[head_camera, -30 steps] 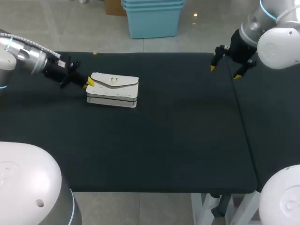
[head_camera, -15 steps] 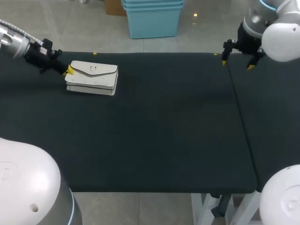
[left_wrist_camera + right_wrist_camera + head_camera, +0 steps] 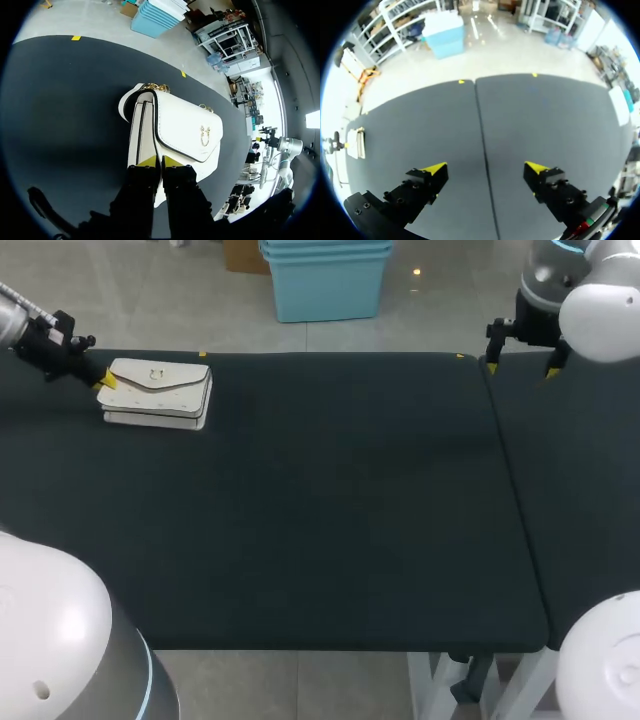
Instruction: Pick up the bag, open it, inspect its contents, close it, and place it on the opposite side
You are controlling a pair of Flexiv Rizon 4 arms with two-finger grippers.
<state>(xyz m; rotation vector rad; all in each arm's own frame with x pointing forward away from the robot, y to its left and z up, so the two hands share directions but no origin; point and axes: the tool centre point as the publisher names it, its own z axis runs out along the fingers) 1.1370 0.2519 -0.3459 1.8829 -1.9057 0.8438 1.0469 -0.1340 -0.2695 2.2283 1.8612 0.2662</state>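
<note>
A white bag with a gold clasp and a chain lies flat near the table's far left corner. My left gripper is at its left end. In the left wrist view the yellow tips of this gripper stand almost together, shut on the near edge of the bag, flap closed, clasp up. My right gripper hangs wide open over the far right of the table, holding nothing. From the right wrist, that open gripper looks down at bare cloth, and the bag shows small, far off to one side.
A black cloth covers the table. A seam runs front to back on the right, between two table sections. The bag lies close to the table's far edge and left edge.
My left gripper has carried the bag left and towards the far edge, from left of middle to the far left corner. The right gripper drew back to the far right.
</note>
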